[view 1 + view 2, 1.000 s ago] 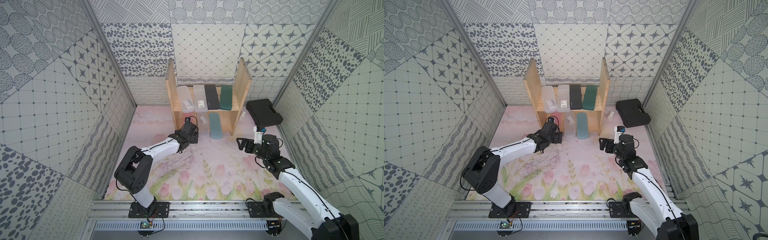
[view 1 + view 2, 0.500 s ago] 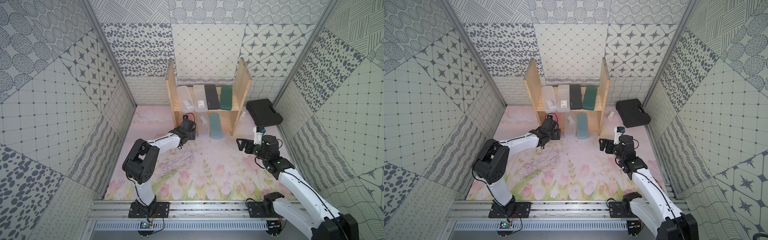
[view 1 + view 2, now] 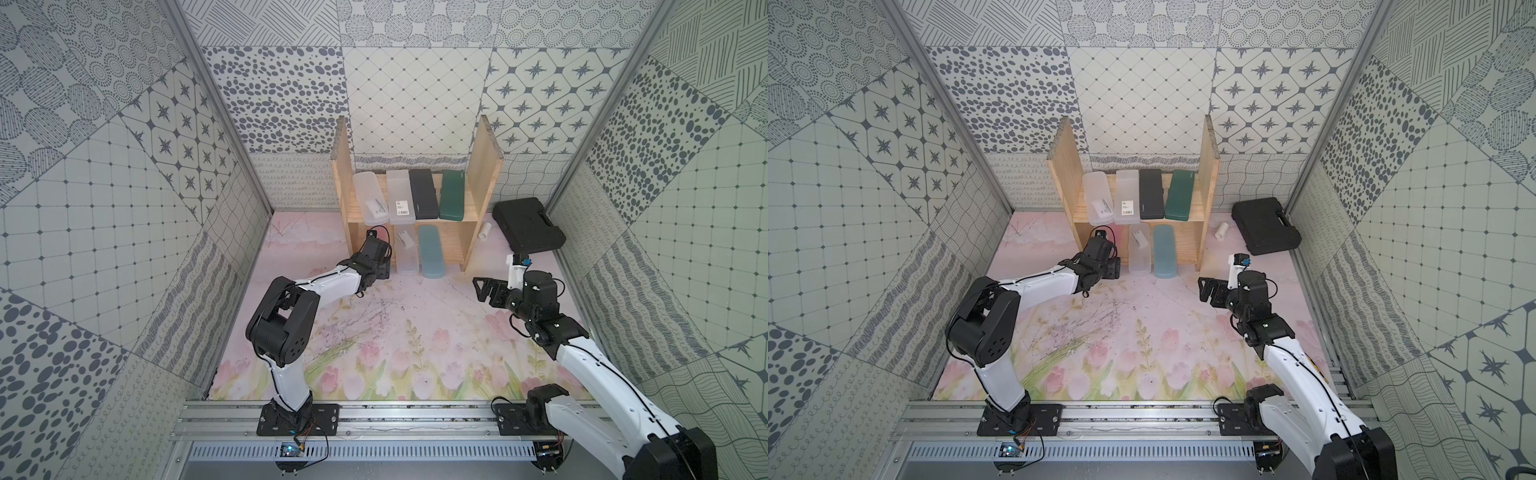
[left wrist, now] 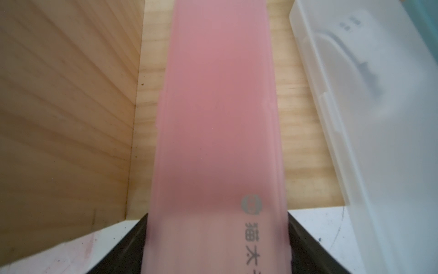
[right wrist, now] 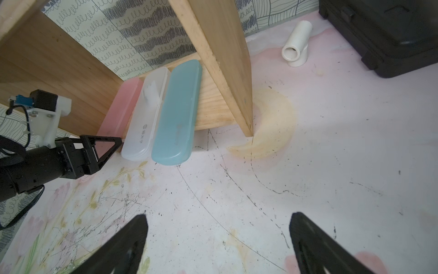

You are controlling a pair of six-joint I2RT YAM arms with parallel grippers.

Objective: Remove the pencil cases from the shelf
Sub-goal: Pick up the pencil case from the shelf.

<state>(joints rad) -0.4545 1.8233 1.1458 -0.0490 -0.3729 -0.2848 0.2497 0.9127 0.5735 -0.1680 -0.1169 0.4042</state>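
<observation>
The left tool point(image 4: 216, 237) pinches the near end of the pink pencil case point(image 4: 218, 106) — slick plastic that could pivot or slip. A skewed pull might drag the frosted clear case point(image 3: 405, 253) at its 3 o'clock, or scrape the shelf point(image 3: 484, 174) panel at its 9. The jaws are narrowed onto its long sides; it lies on the lower tier. The right tool point(image 5: 218, 227) gapes wide, empty, above the tabletop point(image 5: 308, 166).

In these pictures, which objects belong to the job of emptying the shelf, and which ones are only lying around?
For the job: shelf; pink case; lower clear case; light blue case; upper rounded clear case; upper boxy clear case; black case; dark green case.
Just lying about: black toolbox; white pipe piece.
</observation>
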